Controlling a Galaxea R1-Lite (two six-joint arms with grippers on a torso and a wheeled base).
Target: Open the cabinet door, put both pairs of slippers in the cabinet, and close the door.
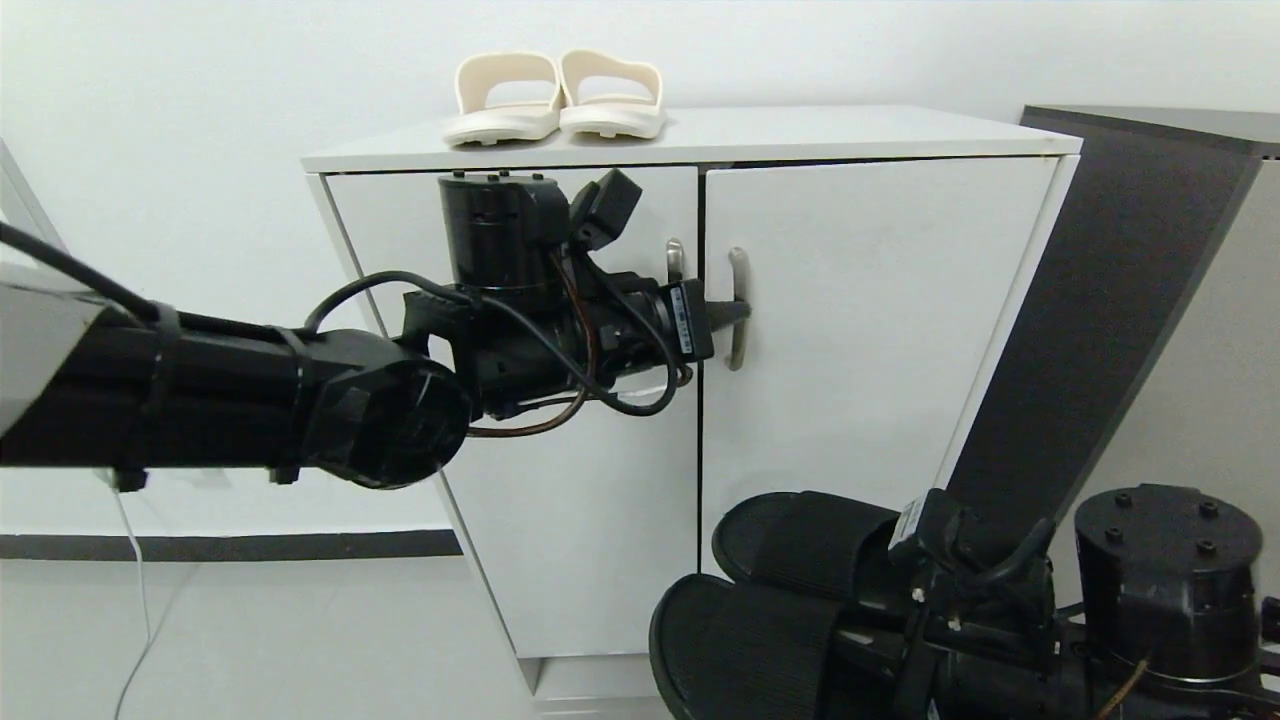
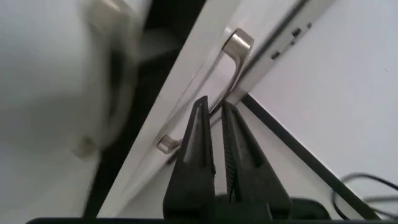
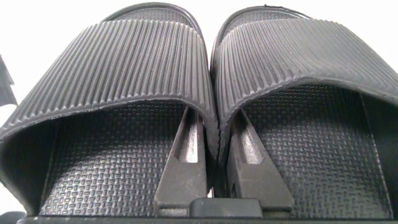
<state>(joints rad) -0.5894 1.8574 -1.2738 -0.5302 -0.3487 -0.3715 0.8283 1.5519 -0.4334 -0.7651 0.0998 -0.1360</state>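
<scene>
Cabinet, centre frame: right door looks slightly ajar. Left tool pinches right door's handle. Black slippers, lower right, pinched in right tool. Cream slippers upper centre, on cabinet top. Judged: opening, loading, closing all remain.

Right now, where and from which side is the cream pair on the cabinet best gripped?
Probably the cream pair's touching inner strap edges, one finger under each strap, coming from the front: the slippers lie side by side and both straps arch open toward the robot.
</scene>
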